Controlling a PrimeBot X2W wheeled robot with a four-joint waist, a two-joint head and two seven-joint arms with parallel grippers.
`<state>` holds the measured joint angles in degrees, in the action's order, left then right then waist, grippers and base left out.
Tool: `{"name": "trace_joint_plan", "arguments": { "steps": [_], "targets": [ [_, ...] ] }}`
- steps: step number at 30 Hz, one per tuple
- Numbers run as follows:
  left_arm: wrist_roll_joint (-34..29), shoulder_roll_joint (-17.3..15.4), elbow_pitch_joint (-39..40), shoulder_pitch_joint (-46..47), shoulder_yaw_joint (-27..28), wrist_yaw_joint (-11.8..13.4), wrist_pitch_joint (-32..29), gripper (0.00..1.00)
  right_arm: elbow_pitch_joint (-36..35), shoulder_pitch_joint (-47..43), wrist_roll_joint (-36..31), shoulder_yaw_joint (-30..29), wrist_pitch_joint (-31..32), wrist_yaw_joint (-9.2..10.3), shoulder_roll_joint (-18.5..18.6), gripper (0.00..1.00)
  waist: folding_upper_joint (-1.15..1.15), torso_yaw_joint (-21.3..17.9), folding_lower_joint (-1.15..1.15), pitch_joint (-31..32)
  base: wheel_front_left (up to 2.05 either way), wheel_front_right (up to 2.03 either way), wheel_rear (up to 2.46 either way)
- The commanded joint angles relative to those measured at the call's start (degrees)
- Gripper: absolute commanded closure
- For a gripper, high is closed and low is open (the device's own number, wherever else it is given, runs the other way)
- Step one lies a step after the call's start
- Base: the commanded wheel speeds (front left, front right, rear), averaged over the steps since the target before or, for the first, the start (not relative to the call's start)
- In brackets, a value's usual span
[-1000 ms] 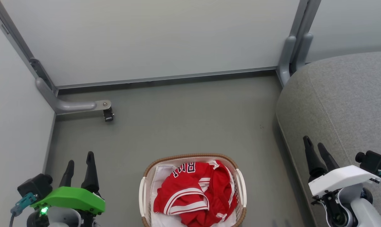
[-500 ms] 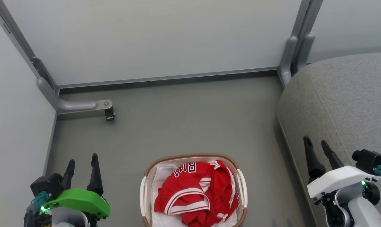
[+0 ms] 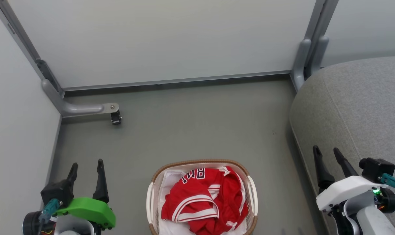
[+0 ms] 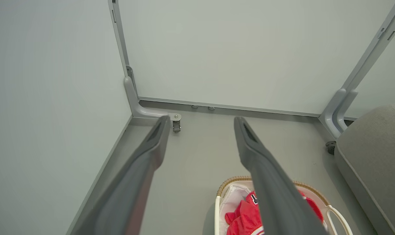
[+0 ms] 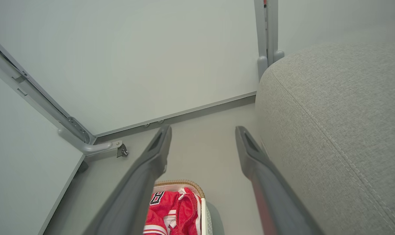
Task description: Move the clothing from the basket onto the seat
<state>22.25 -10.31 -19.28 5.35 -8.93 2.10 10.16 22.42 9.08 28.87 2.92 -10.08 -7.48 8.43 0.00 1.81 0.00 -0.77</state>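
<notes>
Red clothing [image 3: 204,199] with white stripes and dark letters lies bunched in the basket [image 3: 200,162], which stands on the floor at the bottom centre of the head view. The same clothing [image 4: 244,218] [image 5: 171,207] appears low in both wrist views. The grey seat [image 3: 357,111] [image 5: 341,130] [image 4: 377,147] rises at the right. My left gripper [image 3: 87,164] hangs open to the left of the basket with nothing in it. My right gripper [image 3: 325,150] is open and empty beside the seat's front edge. Both grippers [image 4: 200,118] [image 5: 202,128] stand above the floor, apart from the basket.
Pale partition panels [image 3: 158,39] close off the back and left. A grey metal foot with a small caster [image 3: 115,117] juts onto the floor at the left. A grey post [image 3: 303,62] stands by the seat's corner. A white sheet [image 3: 166,182] lines the basket.
The head camera has shifted slightly, so the scene sits a little further right. The left gripper has turned and sunk lower in view; the right gripper has dropped slightly. Both stay open.
</notes>
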Motion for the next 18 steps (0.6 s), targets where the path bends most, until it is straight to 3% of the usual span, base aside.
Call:
{"name": "trace_joint_plan", "arguments": {
  "steps": [1, 18],
  "targets": [
    [-1.51, -0.58, 0.12, 0.27, 0.14, 0.3, 0.45, 0.0, -0.09, 1.29, -1.42, -0.06, -0.51, -0.02, 0.55, 0.0, 0.0, 0.06, 0.0, 0.0, 0.0, 0.0, 0.0],
    [-9.85, 0.84, 0.18, -1.35, 0.83, 0.49, 2.58, 0.0, 0.64, 0.89, -9.61, 1.23, -2.65, -0.01, 0.62, 0.0, 0.0, 0.71, 0.0, 0.1, 0.0, 0.0, 0.0]
  ]
}}
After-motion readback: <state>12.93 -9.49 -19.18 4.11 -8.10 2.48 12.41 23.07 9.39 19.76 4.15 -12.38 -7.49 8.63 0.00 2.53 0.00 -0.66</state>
